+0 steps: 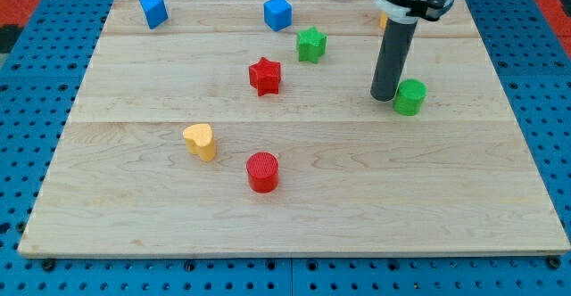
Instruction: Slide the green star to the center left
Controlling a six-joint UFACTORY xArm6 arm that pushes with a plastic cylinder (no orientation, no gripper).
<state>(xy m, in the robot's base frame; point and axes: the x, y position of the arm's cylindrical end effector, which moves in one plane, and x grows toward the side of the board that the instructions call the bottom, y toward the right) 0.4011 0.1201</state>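
Camera view, single entry. Board: pale wooden table top on a blue pegboard surround, holding all items listed below.

Item 1, green star: the task's thing, near the view's top, a little right of the middle. Item 2, red star: just down and to the view's left of the green star, apart from it. Item 3, blue cube: up and to the view's left of the green star, near the top edge. Item 4, blue triangular block: top left corner. Item 5, green cylinder: view's right. Item 6, yellow heart and item 7, red cylinder: lower middle. Item 8, orange block: mostly hidden behind the rod, shape not readable.

My tip: a bare rod with no jaws, so it grips nothing. It stands just beside the green cylinder on its left, well apart from the green star.

Handling note for you: the step in hand is the approach. Bring my tip round to the star's right side, then push leftward and slightly down. Expect the red star to sit on that line; steer above it, or it will be carried along.
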